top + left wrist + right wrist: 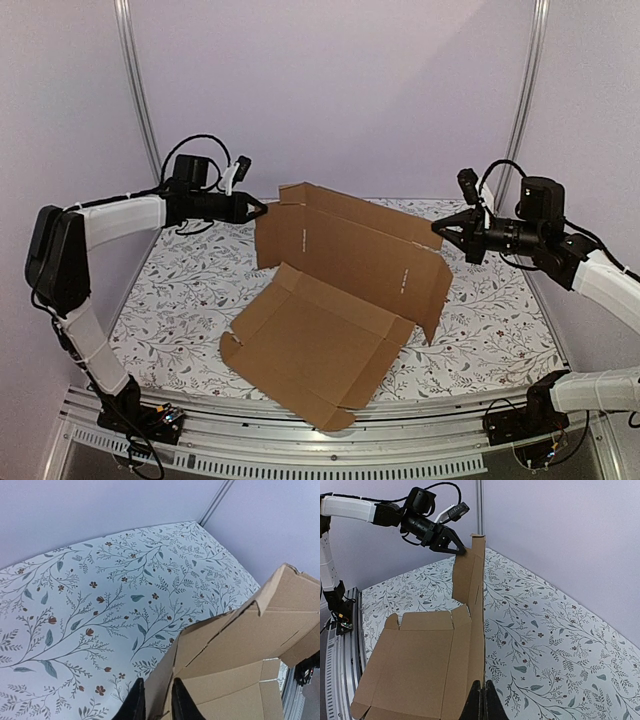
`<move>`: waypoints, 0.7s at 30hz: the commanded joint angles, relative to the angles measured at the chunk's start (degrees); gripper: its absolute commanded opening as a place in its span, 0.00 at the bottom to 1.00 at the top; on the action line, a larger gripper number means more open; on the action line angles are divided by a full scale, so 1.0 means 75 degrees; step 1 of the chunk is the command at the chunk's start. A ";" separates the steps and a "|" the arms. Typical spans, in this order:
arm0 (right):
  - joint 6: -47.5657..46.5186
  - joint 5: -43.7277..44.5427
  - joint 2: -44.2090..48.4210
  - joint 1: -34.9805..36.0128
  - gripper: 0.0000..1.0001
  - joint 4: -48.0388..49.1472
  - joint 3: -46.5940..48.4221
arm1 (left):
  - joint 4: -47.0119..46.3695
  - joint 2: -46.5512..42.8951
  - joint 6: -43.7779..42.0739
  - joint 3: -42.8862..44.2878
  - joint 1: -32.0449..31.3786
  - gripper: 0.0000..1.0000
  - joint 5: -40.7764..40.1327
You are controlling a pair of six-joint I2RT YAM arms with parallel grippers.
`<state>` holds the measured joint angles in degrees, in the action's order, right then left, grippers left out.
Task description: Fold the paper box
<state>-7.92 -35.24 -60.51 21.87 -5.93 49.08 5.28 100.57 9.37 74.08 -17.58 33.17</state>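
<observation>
Paper box (330,330), pinched at its upright panel's right corner by the clenched right gripper (438,228), straddled at the left flap by the left gripper (264,208) (clamp not discernible), at the centre of the table (180,290), base flat toward the near edge; best raised evenly, creasing along the scores.

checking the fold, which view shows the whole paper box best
Top external: the whole paper box shows, its back panel raised. The left wrist view catches only a corner; the right wrist view sees the panel edge-on.
</observation>
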 commanded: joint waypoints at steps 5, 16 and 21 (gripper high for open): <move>0.0363 -0.0025 -0.0076 0.0058 0.03 0.0014 0.0245 | 0.0116 -0.0398 -0.0205 -0.0154 -0.0112 0.02 -0.0134; 0.0328 0.0471 -0.0067 0.0061 0.44 -0.0462 0.0763 | 0.0337 -0.0694 -0.0352 -0.0289 -0.0368 0.00 -0.0727; 0.0020 0.0429 -0.0243 0.0056 0.59 -0.1001 0.1683 | 0.0374 -0.1082 -0.0581 -0.0582 -0.0721 0.00 -0.1512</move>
<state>-5.93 -32.84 -61.04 22.06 -9.74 55.72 7.81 96.31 6.61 71.53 -20.40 26.68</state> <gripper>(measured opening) 0.567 0.007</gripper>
